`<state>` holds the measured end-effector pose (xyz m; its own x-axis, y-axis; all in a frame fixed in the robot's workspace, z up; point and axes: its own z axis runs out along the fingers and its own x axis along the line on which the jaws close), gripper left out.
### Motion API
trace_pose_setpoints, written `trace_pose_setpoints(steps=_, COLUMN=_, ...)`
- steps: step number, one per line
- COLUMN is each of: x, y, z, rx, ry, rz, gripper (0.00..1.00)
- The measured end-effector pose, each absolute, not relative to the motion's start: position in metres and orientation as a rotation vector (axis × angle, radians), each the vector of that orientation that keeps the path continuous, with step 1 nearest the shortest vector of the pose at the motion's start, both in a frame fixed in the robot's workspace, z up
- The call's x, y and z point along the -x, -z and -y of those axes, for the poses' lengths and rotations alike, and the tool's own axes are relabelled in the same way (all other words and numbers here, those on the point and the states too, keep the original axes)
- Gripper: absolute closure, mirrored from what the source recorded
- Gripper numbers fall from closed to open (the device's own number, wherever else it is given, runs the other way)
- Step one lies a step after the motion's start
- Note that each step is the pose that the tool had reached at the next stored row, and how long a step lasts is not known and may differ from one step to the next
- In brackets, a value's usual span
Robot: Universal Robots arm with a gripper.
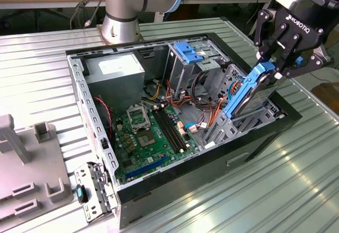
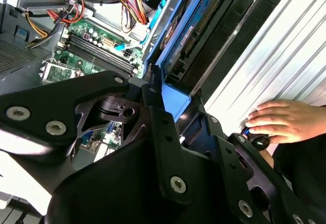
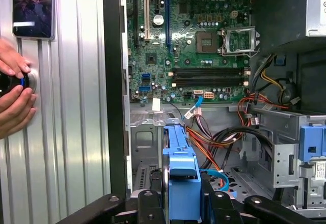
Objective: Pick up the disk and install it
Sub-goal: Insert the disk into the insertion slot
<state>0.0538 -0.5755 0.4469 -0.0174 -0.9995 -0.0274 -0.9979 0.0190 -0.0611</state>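
The disk (image 1: 248,92), a dark drive body in a bright blue carrier, hangs tilted over the open computer case (image 1: 100,137) at the exterior view's right. Its lower end dips into the grey drive bay (image 1: 233,124) by the case's right corner. My gripper (image 1: 271,66) is shut on the disk's upper end. In the first wrist view the blue carrier (image 3: 181,170) stands between my black fingers (image 3: 147,203), above the bay and the orange and black cables. In the second wrist view the disk (image 2: 188,35) runs away from the fingers (image 2: 153,112) along the case's wall.
Inside the case lie the green motherboard (image 1: 151,132), a grey power supply (image 1: 114,71) and a drive cage with a blue bracket (image 1: 188,50). A grey fixture (image 1: 26,175) sits at the exterior view's left. A person's hands (image 3: 12,91) and a phone (image 3: 33,7) rest on the ribbed table beside the case.
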Motion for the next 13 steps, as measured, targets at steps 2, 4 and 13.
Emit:
trace_pose_setpoints(steps=2, x=-0.0538, y=-0.4458, z=0.5758, rx=2.157, ry=0.038, rz=-2.197, gripper=0.63)
trace_pose_setpoints(steps=4, x=-0.0538, y=-0.4441, z=0.5763, rx=2.156, ry=0.038, rz=-2.198, gripper=0.63)
trace_pose_setpoints(steps=13, x=-0.0538, y=-0.4369, z=0.5778, rx=2.155, ry=0.038, rz=-2.199, gripper=0.63)
